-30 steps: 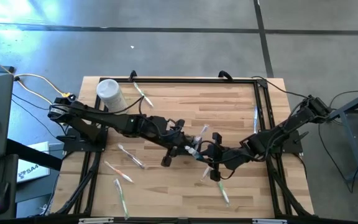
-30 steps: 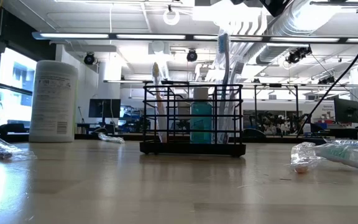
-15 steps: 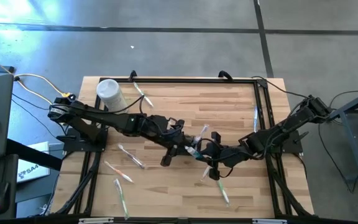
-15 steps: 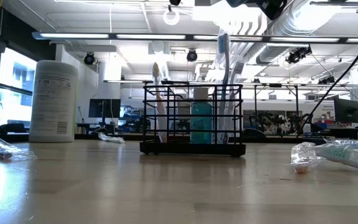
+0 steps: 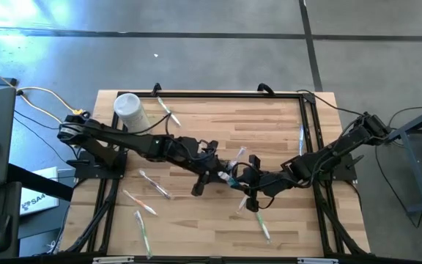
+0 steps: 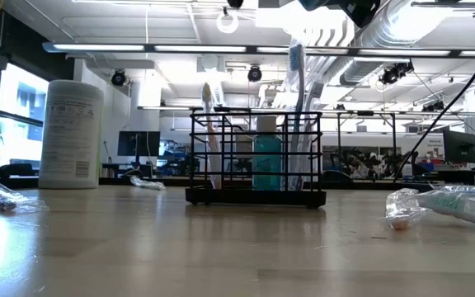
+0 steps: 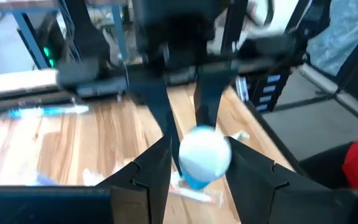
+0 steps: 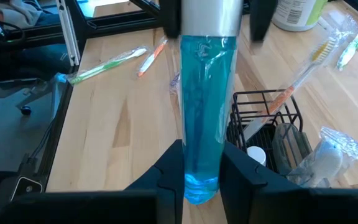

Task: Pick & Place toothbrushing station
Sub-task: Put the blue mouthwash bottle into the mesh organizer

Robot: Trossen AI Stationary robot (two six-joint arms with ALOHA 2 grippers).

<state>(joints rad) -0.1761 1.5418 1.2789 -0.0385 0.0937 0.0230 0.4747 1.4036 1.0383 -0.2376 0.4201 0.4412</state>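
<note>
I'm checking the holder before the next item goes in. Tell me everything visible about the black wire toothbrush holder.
The black wire toothbrush holder is an open rectangular rack of thin dark metal bars on a flat base. It stands upright on the wooden table, near the middle, between both arms. Toothbrushes stand in it, sticking out above its rim, and a teal bottle shows through the bars. The right wrist view shows its top divided into compartments.

No text can be read with certainty. A white canister (image 6: pixel 71 134) carries a printed label, its lines too small to make out. A white sheet (image 5: pixel 41 199) beside the table (image 5: pixel 196 121) shows dark letters, seemingly "SA", cut off.
</note>
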